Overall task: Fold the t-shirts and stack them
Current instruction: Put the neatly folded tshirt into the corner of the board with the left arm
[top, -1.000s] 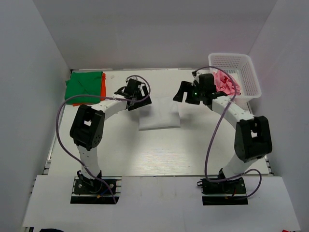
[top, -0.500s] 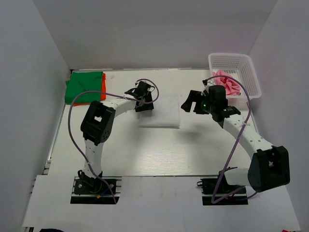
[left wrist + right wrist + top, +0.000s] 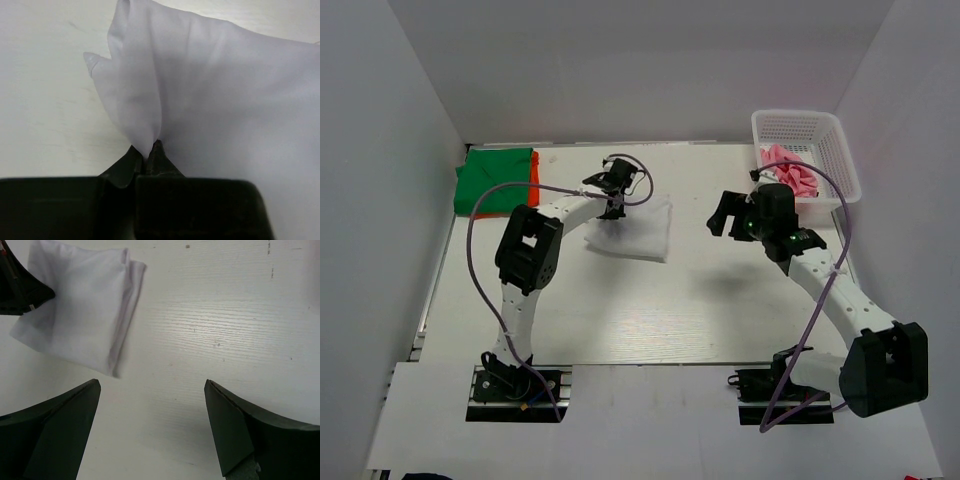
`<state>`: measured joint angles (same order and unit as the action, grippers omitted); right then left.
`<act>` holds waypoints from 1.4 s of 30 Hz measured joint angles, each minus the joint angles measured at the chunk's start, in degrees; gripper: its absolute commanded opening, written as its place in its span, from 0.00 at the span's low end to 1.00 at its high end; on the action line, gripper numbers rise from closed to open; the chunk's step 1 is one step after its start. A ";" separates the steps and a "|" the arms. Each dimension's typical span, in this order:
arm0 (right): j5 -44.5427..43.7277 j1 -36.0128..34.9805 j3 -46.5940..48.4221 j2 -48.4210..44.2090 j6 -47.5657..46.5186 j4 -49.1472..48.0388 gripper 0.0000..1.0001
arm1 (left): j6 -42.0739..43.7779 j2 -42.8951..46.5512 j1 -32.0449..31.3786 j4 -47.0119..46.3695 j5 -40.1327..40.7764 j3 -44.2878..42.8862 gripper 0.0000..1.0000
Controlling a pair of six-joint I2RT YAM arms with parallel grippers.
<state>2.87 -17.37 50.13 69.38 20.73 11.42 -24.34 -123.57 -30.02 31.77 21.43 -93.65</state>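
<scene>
Fingertips [image 3: 161,162] of the left gripper [image 3: 147,154] are pressed together on a corner of the white t-shirt [image 3: 225,100], and the cloth rises from the pinch in a soft peaked fold. The very corner is swallowed between the pads, so I can't tell how much is caught, and the shirt runs off the right edge of the wrist view. From above, that gripper is a small dark knot, its tips too small to make out. The shirt lies folded in a tilted rectangle at the middle of the table [image 3: 650,320], towards the far side, with its left corner lifted.

Over to the right, the right gripper [image 3: 151,386] has its fingers spread wide, with nothing between them and only bare table below. Just the two dark tips show, cut off by the bottom of its own view. It hangs to the right of the white shirt, apart from it.

In the far right corner is the white mesh basket [image 3: 847,172], with the pink t-shirt [image 3: 790,175] crumpled inside, partly screened by the basket's near wall. In the far left corner the green t-shirt [image 3: 495,180] lies flat with the orange t-shirt [image 3: 533,187] beneath it, only a strip showing along the right edge.
</scene>
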 measured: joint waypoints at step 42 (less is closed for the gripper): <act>-0.96 0.00 0.13 4.98 -1.55 -1.60 0.90 | 48.04 10.64 31.47 -11.02 -4.70 -8.63 0.00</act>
<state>1.91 -17.37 50.26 74.37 19.18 9.82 23.70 -112.92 1.45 20.75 16.73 -102.28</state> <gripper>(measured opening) 0.902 0.107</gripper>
